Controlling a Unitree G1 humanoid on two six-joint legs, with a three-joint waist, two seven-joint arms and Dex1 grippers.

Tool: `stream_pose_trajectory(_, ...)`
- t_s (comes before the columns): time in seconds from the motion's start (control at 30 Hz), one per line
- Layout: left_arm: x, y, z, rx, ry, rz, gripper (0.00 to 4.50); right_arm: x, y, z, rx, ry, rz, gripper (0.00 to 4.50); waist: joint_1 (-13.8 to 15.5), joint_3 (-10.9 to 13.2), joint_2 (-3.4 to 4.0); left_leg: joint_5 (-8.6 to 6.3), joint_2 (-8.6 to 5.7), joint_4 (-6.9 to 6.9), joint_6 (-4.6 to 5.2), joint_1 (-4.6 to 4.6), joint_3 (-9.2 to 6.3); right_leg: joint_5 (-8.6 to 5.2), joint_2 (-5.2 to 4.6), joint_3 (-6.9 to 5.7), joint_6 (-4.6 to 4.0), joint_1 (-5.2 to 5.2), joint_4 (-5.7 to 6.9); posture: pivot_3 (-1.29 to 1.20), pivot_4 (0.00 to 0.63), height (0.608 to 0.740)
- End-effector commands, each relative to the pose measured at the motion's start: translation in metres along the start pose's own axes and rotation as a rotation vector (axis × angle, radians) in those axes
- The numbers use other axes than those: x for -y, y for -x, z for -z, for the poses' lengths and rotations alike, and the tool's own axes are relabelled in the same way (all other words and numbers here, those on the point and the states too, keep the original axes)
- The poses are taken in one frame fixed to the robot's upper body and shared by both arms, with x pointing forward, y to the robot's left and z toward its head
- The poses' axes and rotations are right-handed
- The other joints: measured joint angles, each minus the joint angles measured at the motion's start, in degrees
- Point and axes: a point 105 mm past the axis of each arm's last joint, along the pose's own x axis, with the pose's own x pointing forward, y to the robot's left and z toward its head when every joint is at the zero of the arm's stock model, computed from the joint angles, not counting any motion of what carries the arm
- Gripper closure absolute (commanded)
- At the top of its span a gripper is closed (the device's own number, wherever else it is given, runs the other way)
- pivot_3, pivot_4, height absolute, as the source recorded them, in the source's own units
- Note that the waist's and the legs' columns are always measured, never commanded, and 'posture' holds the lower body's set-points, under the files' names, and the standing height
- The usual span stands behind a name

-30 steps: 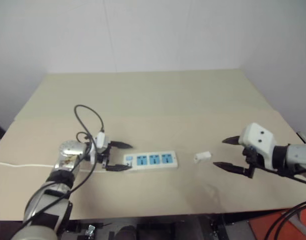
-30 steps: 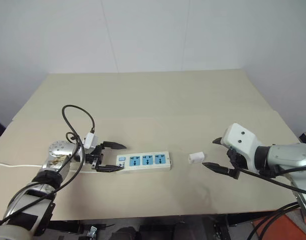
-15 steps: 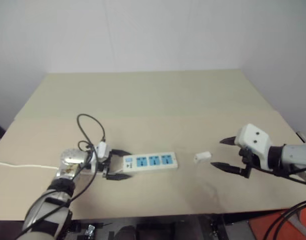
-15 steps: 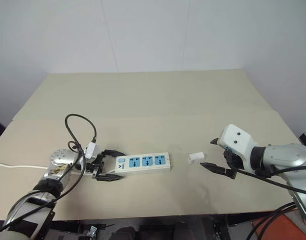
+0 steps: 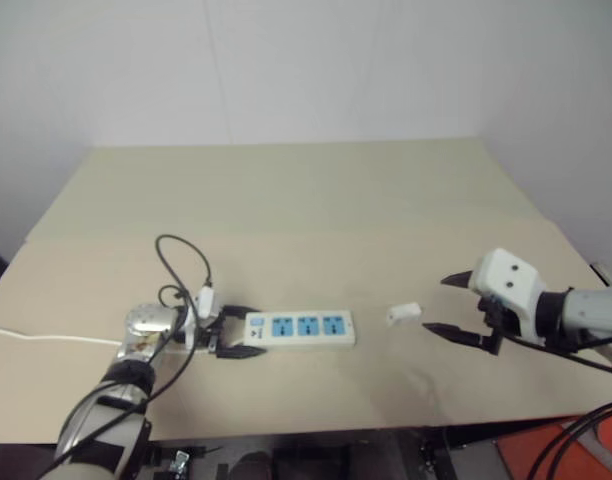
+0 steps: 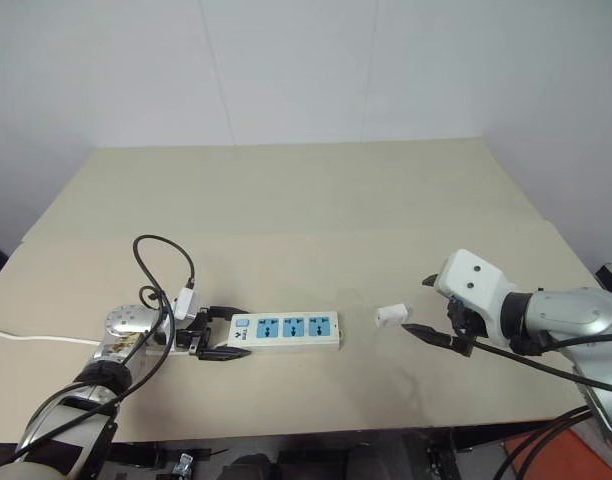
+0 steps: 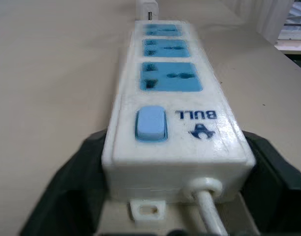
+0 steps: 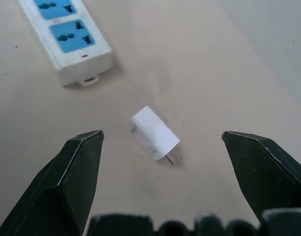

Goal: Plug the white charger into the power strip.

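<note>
Left gripper (image 6: pixel 223 332) now clamps switch end of power strip (image 6: pixel 286 329), lower than before; right gripper (image 6: pixel 429 309) spread near white charger (image 6: pixel 390 314). Beige table (image 6: pixel 316 200), white wall (image 6: pixel 286 60).

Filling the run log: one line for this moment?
left claw: shut on strip | right claw: open, near charger | charger: unplugged, on table

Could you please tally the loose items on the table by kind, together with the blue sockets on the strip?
Power strip: 1
White charger: 1
Blue sockets: 3, all empty
Total: 2 items, 3 sockets
</note>
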Motion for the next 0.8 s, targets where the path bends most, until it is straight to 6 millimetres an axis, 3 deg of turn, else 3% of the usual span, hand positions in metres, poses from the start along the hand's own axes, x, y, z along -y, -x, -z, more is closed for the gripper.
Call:
stream_pose_trajectory(0.03, -0.003, 0.004, 0.001, -0.020, 0.004, -0.015, 1.21, -0.001, 0.001, -0.009, 0.032, 0.049, 0.001, 0.00, 0.0, 0.0, 0.00, 0.00, 0.00, 0.00, 0.00, 0.03, 0.00, 0.00, 0.00, 0.00, 0.00, 0.03, 0.00, 0.00, 0.150, 0.740)
stream_pose_trajectory(0.23, -0.003, 0.005, 0.002, -0.057, -0.008, 0.001, 1.21, -0.008, -0.004, -0.014, -0.006, 0.083, -0.104, 0.00, -0.2, 0.0, -0.01, -0.04, 0.02, -0.01, 0.07, 0.40, 0.01, -0.05, 0.01, 0.02, 0.05, 0.37, -0.02, 0.00, 0.150, 0.740)
stream_pose_trajectory(0.4, -0.005, 0.003, -0.001, -0.057, -0.019, 0.009, 1.21, -0.006, -0.013, -0.017, -0.131, 0.302, -0.230, 0.00, -0.3, 0.0, 0.00, -0.05, 0.04, -0.01, 0.09, 0.42, 0.02, -0.06, 0.02, 0.02, 0.07, 0.36, -0.04, 0.00, 0.150, 0.740)
stream_pose_trajectory(0.53, -0.006, 0.001, -0.002, -0.071, -0.040, 0.017, 1.21, 0.007, -0.031, -0.021, -0.237, 0.505, -0.309, 0.00, -0.3, 0.0, -0.03, -0.06, 0.03, -0.01, 0.09, 0.41, 0.04, -0.09, 0.01, 0.02, 0.12, 0.30, -0.06, 0.00, 0.150, 0.740)
stream_pose_trajectory(0.8, -0.005, 0.000, 0.002, -0.095, -0.049, 0.020, 1.21, 0.024, -0.072, -0.021, -0.429, 0.626, -0.468, 0.00, -0.1, 0.1, -0.05, -0.06, -0.01, -0.01, 0.10, 0.35, 0.02, -0.07, 0.00, 0.01, 0.09, 0.20, -0.02, 0.00, 0.150, 0.740)
